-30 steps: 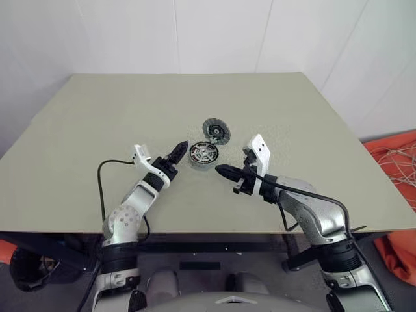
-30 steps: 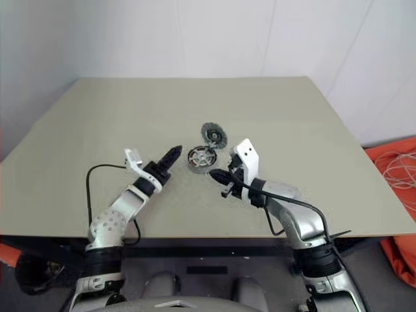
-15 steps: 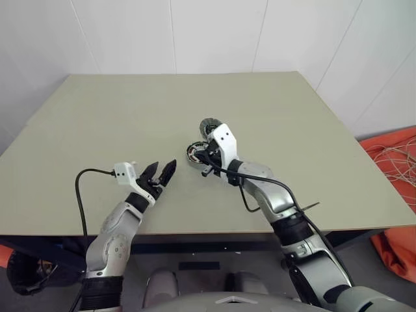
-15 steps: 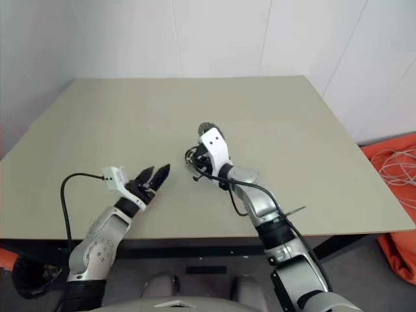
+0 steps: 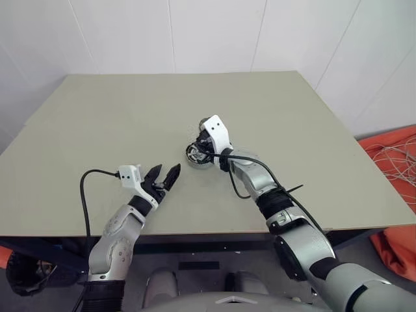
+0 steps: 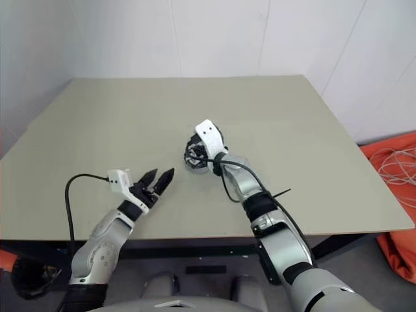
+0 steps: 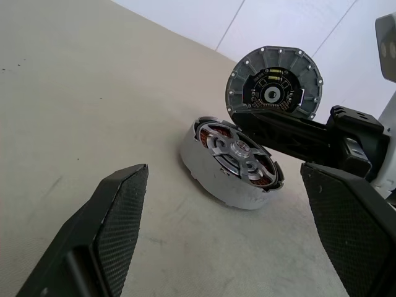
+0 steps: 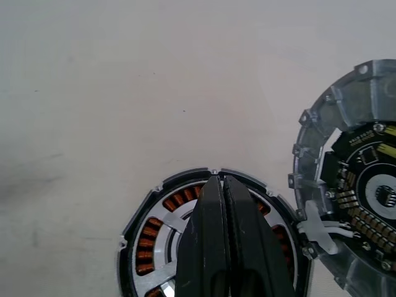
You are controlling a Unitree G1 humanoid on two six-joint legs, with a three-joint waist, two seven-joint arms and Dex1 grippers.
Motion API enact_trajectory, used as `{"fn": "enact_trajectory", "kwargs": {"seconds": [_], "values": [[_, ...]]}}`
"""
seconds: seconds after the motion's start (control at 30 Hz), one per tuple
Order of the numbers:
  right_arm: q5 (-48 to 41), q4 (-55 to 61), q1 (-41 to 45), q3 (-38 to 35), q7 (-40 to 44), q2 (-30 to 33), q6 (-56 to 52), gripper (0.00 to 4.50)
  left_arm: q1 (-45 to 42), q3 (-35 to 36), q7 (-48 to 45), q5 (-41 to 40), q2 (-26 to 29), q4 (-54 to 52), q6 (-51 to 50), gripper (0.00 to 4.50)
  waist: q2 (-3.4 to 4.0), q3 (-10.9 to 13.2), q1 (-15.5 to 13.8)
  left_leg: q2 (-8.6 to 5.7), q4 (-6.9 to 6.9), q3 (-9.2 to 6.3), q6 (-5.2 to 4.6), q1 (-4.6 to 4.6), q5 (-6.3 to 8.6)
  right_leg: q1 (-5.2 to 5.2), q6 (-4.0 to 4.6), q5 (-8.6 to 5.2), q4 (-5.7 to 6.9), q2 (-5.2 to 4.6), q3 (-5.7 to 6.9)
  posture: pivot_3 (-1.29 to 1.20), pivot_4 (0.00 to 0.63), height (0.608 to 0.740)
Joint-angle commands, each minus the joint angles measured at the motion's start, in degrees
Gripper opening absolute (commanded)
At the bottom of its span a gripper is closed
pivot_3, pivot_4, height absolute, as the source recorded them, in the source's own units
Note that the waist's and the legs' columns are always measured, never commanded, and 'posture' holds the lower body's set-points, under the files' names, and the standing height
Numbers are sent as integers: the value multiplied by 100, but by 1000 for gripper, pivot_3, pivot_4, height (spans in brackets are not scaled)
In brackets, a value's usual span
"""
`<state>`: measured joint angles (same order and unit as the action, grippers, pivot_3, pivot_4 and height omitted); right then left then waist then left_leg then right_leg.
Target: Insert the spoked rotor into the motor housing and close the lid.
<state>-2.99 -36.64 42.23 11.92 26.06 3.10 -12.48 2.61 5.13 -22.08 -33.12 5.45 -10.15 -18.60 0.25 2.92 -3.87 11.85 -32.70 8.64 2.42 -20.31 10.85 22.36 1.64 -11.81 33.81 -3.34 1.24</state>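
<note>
Silver six-spoked rotor disc [image 7: 238, 151] already sits inside round motor housing with copper-brown windings [image 7: 210, 167], mid beige table [image 5: 97, 117]. Grey round lid with dark centre [image 7: 274, 82] stands open, tilted up at housing's far edge.

Our right gripper [image 8: 224, 204]: jaws pressed together, empty, tips over rotor. Our left gripper [image 5: 162, 175]: jaws wide, empty, well short of housing.

Step as we judge it: seat rotor flush. We press centrally, gently; then tip lid over without shifting housing.

Silver-grey jointed arms; black ribbed left gripper [image 5: 163, 179] fingers; white wrist camera blocks; black cables looping from wrists.
</note>
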Motion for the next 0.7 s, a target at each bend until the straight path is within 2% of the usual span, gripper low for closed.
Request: {"fn": "enact_trajectory", "kwargs": {"seconds": [0.03,0.33,0.57,0.7], "values": [[103,-198,117,-30,73,10,95,0,-104,-9,-62,-34,-6,-151,23,4171,0,0,-1,0,0,0,0,0,0,0,1,0,1,0,0,0,0,740],[308,-14,-200,155,567,138,-184,0,-135,55,5,-73,-38,-42,-60,4171,-1,-1,-2,0,-3,0,0,26,0,-21,2,1,4,-1,0,0,0,740],[545,1099,123,744,1820,714,-154,0,-220,45,-22,-47,-50,101,-117,4171,0,0,-6,1,-5,-1,0,17,0,-15,3,1,5,0,0,0,0,740],[636,1016,438,861,2184,913,-53,832,-270,40,-21,-28,-79,184,-105,4205,-1,0,-3,1,-6,0,-1,14,0,-13,5,3,6,0,0,0,0,740]]}}
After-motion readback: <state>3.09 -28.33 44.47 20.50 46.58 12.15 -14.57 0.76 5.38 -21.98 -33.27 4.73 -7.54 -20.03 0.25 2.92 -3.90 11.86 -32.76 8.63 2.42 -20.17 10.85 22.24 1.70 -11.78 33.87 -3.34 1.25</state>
